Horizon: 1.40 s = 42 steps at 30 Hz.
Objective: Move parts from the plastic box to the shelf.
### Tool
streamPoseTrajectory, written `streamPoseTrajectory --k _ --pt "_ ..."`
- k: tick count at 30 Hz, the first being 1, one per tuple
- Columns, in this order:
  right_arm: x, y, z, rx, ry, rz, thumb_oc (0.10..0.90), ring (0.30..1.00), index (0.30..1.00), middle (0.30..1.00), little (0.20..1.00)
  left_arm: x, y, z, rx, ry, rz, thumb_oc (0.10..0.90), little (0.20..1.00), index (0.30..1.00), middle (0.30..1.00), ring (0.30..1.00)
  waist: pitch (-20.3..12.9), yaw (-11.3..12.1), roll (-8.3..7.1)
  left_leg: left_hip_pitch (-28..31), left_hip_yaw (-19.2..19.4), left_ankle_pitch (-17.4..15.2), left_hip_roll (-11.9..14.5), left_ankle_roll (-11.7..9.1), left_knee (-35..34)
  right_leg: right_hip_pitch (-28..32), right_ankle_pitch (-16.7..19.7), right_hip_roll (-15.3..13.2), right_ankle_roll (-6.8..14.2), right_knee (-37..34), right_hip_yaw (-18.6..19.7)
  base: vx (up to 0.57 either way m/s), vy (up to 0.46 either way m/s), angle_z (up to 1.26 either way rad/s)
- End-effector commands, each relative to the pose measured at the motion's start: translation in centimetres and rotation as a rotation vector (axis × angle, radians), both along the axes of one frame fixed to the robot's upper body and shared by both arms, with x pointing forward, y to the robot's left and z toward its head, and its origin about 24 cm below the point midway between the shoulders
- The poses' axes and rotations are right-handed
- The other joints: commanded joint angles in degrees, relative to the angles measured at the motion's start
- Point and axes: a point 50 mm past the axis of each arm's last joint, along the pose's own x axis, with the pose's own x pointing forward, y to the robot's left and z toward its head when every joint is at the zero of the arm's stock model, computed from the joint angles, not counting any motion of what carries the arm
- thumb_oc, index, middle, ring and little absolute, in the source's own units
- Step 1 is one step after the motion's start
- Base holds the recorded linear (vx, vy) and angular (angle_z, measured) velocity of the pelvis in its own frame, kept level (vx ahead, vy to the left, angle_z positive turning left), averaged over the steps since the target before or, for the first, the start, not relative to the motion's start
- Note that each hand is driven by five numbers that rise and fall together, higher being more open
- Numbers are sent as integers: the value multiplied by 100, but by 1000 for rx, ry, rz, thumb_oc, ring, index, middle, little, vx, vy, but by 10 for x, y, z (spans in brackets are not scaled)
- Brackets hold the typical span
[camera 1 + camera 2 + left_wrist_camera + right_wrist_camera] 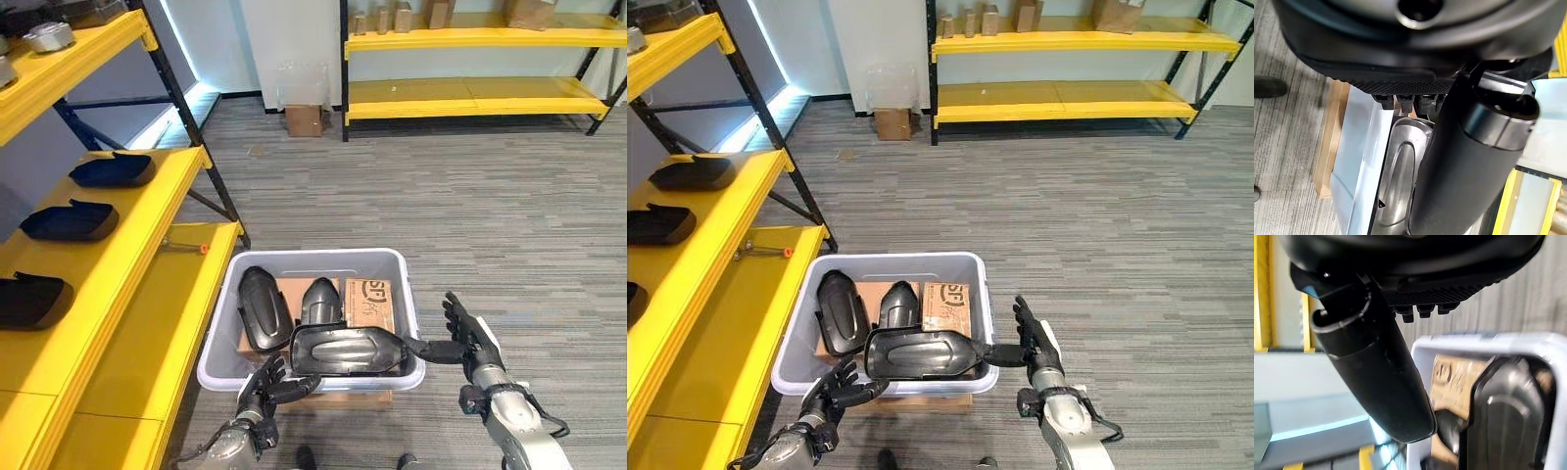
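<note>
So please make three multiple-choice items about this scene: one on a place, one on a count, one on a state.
1. Where is the part between the two hands?
A. on the yellow shelf
B. inside the plastic box
C. on the carpet

2. How many dark parts lie on the middle board of the shelf at the left?
A. three
B. one
C. six

3. How are the fingers of the right hand?
A. curled into a fist
B. straight and spread
C. hooked on the box rim

Key: 1 B, the black part lies between the left hand and the right hand inside the plastic box. 2 A, three dark parts lie on the yellow shelf. 3 B, its fingers are spread and straight.
</note>
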Motion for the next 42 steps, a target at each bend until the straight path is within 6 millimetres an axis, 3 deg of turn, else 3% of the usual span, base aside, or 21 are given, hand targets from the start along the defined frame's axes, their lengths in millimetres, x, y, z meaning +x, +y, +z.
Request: streamPoseTrajectory --k 1,13,25,42 --pt "37 19 62 48 -313 101 900 1000 1000 1000 1000 36 17 42 69 -252 -15 900 1000 1000 1000 1000 137 136 -431 -31 -258 -643 67 -67 446 470 214 -198 346 -921 76 -15 8 6" --pt "64 55 79 70 -357 164 900 1000 1000 1000 1000 48 24 52 95 -294 45 900 1000 1000 1000 1000 485 386 -519 -644 -412 -755 85 -67 1019 241 169 -244 275 -792 -78 -43 -1 9" --pt "79 95 90 131 -370 215 900 1000 1000 1000 1000 57 27 59 107 -321 98 900 1000 1000 1000 1000 1047 570 -394 -1186 -564 -798 48 -43 1431 -217 102 -339 198 -385 -186 -62 15 8" --pt "80 103 80 124 -322 202 900 1000 1000 1000 1000 62 28 64 118 -341 113 900 1000 1000 1000 1000 1512 576 -173 -1666 -706 -718 6 -26 1624 -860 -56 -483 110 251 -230 -31 12 6"
